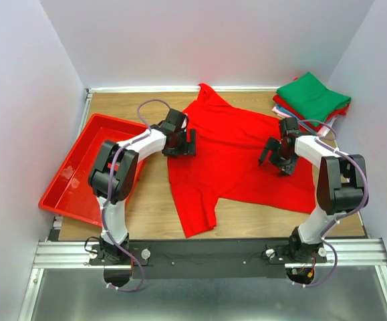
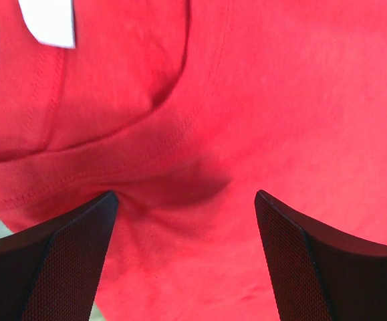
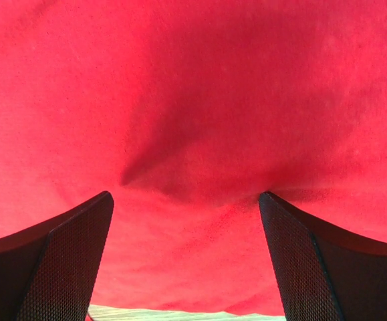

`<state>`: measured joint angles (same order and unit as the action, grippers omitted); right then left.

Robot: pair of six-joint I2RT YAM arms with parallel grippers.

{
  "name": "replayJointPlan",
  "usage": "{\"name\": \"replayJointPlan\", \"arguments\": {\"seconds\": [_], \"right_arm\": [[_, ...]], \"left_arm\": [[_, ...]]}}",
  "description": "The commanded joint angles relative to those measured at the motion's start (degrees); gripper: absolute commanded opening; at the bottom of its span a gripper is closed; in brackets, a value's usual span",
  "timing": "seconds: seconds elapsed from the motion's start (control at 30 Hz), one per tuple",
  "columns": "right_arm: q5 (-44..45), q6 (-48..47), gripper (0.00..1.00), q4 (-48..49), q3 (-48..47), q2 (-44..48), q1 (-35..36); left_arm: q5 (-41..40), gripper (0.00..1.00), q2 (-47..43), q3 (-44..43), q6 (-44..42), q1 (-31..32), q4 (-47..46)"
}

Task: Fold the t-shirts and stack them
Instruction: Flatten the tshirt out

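Note:
A bright red t-shirt lies spread out on the wooden table. My left gripper is open over the shirt's left side by the collar, fingertips down on the cloth. In the left wrist view red cloth fills the frame, with the collar seam and a white neck tag at upper left. My right gripper is open over the shirt's right side. In the right wrist view a bunched wrinkle of red cloth lies between the spread fingers. A stack of folded shirts, green on top, sits at the back right.
A red plastic tray rests tilted at the table's left edge. White walls close in on the left, back and right. The arm bases stand on a black rail at the near edge.

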<state>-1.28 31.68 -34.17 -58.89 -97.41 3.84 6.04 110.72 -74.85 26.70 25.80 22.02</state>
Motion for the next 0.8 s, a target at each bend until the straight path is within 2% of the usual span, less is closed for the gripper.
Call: {"name": "replayJointPlan", "arguments": {"seconds": [0.0,0.33,0.53,0.63,0.77], "right_arm": [[1.0,0.9,0.96,2.0,-1.3,-6.3,0.2],[3.3,1.2,0.96,1.1,-10.9,-13.8,0.1],[1.6,0.8,0.96,-0.3,-18.4,-19.7,0.2],[1.6,0.4,0.96,-1.1,-21.8,-21.2,0.2],[-0.1,-0.8,0.96,-1.9,-23.9,-20.5,0.1]], "left_arm": [[-1.5,0.92,5.3,-3.5,-0.7,-1.6,1.6],[-2.7,0.92,17.1,-21.0,-3.8,-4.9,9.4],[-2.4,0.92,23.7,-36.6,-6.9,-5.7,13.0],[-1.8,0.92,25.0,-40.8,-7.5,-5.7,14.0],[-2.3,0.92,22.4,-41.0,-7.7,-5.6,13.4]]}}
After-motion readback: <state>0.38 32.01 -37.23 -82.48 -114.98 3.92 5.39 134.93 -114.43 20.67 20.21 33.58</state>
